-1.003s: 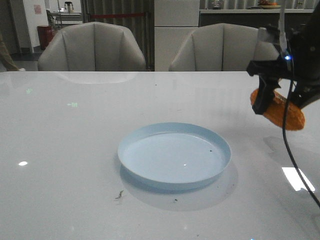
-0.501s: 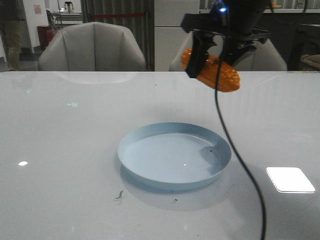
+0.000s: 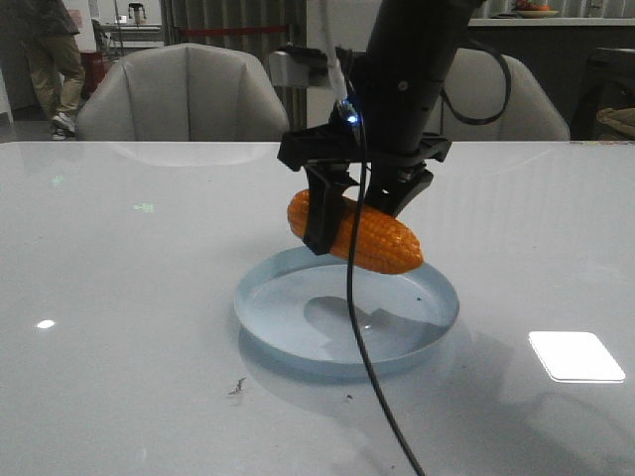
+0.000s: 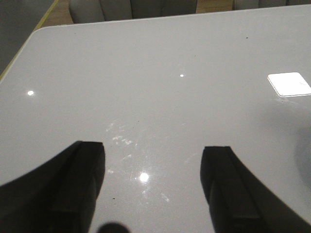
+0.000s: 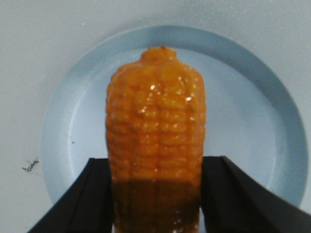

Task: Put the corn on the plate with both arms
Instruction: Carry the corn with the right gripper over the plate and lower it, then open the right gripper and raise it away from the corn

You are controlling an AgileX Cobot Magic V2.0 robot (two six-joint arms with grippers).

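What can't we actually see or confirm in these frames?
- Front view: the right gripper covers the middle of the corn; the arm and cable hide part of the plate.
- Right wrist view: the corn's gripped end is in shadow and cut off by the frame edge.
- Left wrist view: left gripper is open over bare table; plate and corn are out of frame.

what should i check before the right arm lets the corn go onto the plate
1. Grip: right gripper shut on the corn - ok.
2. Position: corn over the plate, well inside its rim in the right wrist view - ok.
3. Height: corn tilted and not yet resting on the plate; gap cannot tell.
4. Plate interior bare, only small specks - ok.
5. Left gripper open over bare table, away from the plate - ok.
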